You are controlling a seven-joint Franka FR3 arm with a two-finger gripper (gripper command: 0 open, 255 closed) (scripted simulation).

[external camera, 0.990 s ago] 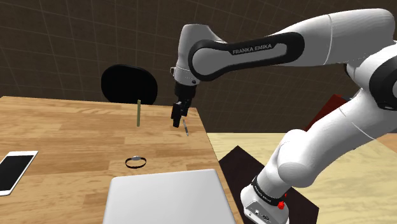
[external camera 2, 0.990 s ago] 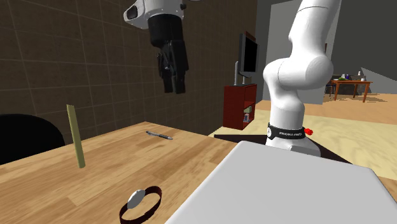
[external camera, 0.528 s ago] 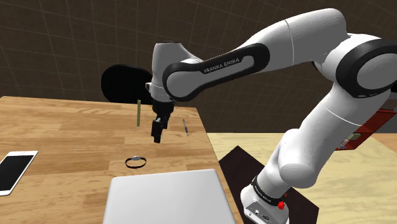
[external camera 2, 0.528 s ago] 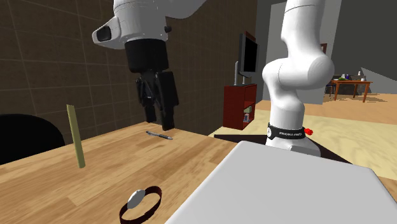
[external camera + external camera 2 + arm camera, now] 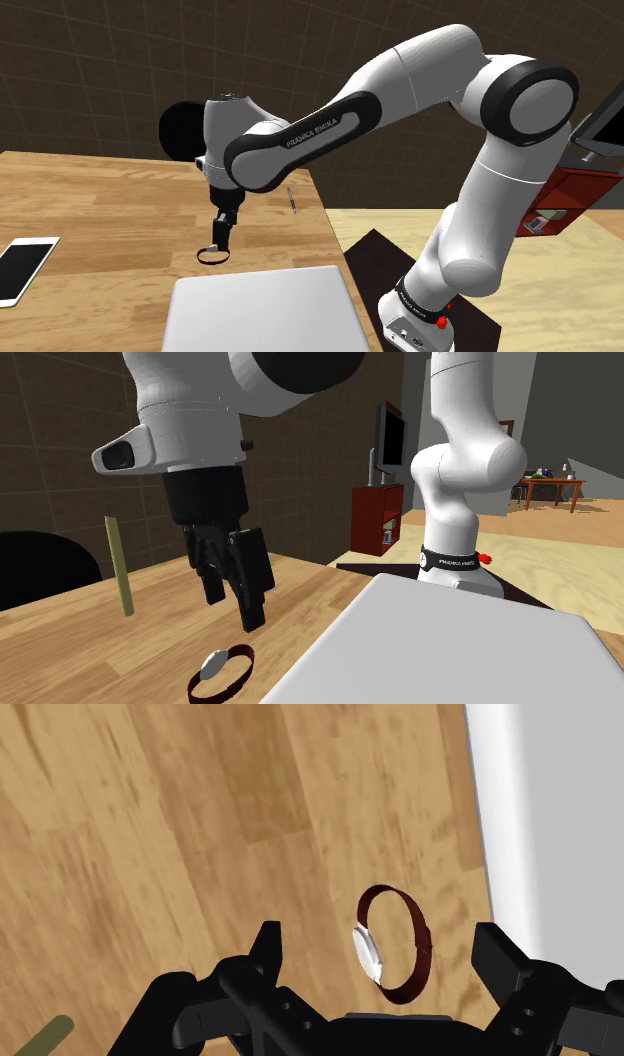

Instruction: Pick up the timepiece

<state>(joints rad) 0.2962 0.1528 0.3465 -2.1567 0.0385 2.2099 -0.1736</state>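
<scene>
While the all-black gripper [image 5: 235, 607] hangs with its two blocky fingers spread wide and gripping nothing, the watch [image 5: 222, 670] lies on the table [image 5: 100, 652] just beneath it, low and left of centre in the second exterior view, clear of the nearer fingertip. The table is a warm wood-grain board. Toward that frame's lower right, close beside the watch, sits a flat, smooth, pale grey slab [image 5: 450, 652] with rounded corners. The watch is a thin, dark maroon band closed into an oval loop, open upward, with a small rounded silvery face at its left end; its long axis runs from lower left toward the right. In the wrist view the loop shows between the two fingers, touched by neither, its long axis crossing the line from finger to finger.
</scene>
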